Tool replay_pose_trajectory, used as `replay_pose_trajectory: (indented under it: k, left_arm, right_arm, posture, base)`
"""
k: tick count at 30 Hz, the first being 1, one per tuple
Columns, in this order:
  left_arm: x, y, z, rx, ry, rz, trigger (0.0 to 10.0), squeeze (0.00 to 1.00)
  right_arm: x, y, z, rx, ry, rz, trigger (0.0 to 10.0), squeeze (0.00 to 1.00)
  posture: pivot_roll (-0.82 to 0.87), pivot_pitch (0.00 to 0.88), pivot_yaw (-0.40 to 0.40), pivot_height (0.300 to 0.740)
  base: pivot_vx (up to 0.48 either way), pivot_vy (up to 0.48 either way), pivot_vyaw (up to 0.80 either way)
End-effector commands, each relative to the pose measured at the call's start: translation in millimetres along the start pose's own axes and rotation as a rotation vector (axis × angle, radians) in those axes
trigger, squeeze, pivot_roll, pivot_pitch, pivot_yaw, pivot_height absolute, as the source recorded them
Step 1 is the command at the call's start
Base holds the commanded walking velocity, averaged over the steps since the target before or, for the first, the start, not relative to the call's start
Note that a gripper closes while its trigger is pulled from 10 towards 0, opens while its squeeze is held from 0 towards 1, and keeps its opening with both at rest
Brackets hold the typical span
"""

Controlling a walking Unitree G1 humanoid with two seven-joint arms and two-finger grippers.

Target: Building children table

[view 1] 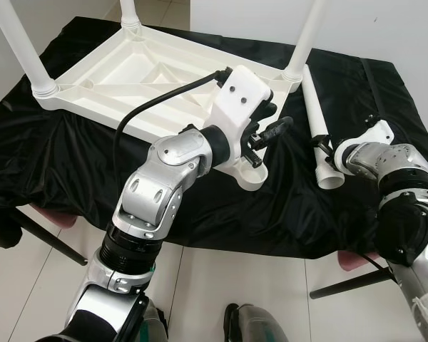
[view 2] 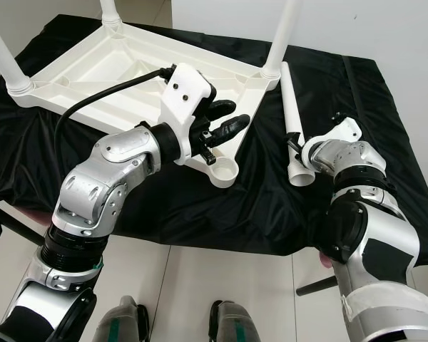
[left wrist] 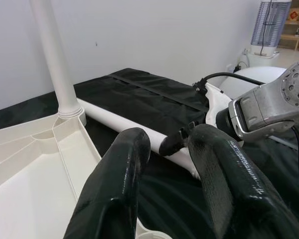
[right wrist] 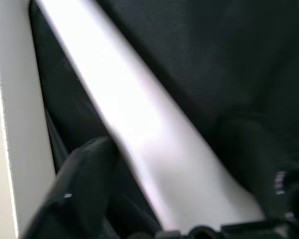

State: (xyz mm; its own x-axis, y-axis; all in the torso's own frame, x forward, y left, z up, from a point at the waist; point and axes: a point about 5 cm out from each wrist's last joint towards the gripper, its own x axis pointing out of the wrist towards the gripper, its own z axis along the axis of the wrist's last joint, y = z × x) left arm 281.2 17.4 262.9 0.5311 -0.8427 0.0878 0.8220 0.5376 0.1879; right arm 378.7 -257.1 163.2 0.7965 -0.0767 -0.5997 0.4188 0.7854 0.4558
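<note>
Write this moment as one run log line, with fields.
stage: last leg not fitted | right gripper: open, astride loose table leg | left gripper: open, over empty corner socket | tabletop: upside down

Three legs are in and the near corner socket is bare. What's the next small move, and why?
Probably lift the loose leg with the right gripper, whose jaws straddle it near its wide end while it lies flat on the black cloth beside the upturned tabletop. The empty socket waits at the near corner, and the left gripper hovers open above it.
</note>
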Motion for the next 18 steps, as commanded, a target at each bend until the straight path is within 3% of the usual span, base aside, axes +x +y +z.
replay_pose_trajectory:
  k: [1,3,14,15,16,17,18]
  left_arm:
    - [1.8,1.7,4.1,0.011,-0.015,0.052,10.0,0.00]
    - [2.1,2.0,4.5,0.011,-0.018,0.054,10.0,0.00]
    - [2.9,4.6,5.4,0.013,-0.024,0.072,10.0,0.00]
    - [2.9,4.9,5.6,0.010,-0.026,0.075,10.0,0.00]
    - [3.2,6.2,5.3,0.001,-0.028,0.083,10.0,0.00]
    - [3.6,7.2,5.3,-0.006,-0.030,0.089,10.0,0.00]
    - [3.9,7.8,4.9,-0.011,-0.029,0.089,10.0,0.00]
  right_arm:
    - [8.1,-11.4,-31.0,0.017,0.150,-0.043,0.5,0.00]
    - [7.9,-11.6,-30.8,0.014,0.152,-0.046,0.0,0.00]
    - [7.9,-8.7,-29.5,0.016,0.144,-0.034,0.0,0.00]
    - [8.3,-6.7,-26.3,0.014,0.108,-0.022,0.0,0.00]
    - [8.0,-1.6,-20.1,0.015,0.047,0.014,0.8,0.00]
    - [7.3,2.0,-15.6,0.016,0.006,0.040,0.8,0.00]
    - [5.9,7.4,-11.1,0.020,-0.028,0.084,0.0,0.00]
  posture:
    - [-0.05,0.082,-0.042,0.740]
    - [-0.05,0.082,-0.042,0.740]
    - [-0.05,0.080,-0.043,0.740]
    - [-0.05,0.080,-0.043,0.740]
    - [-0.05,0.078,-0.042,0.740]
    - [-0.05,0.080,-0.042,0.740]
    - [-0.05,0.080,-0.042,0.740]
  base:
    - [0.000,0.000,0.00]
    - [0.000,0.000,0.00]
    - [0.000,0.000,0.00]
    - [0.000,0.000,0.00]
    - [0.000,0.000,0.00]
    - [0.000,0.000,0.00]
    - [0.000,0.000,0.00]
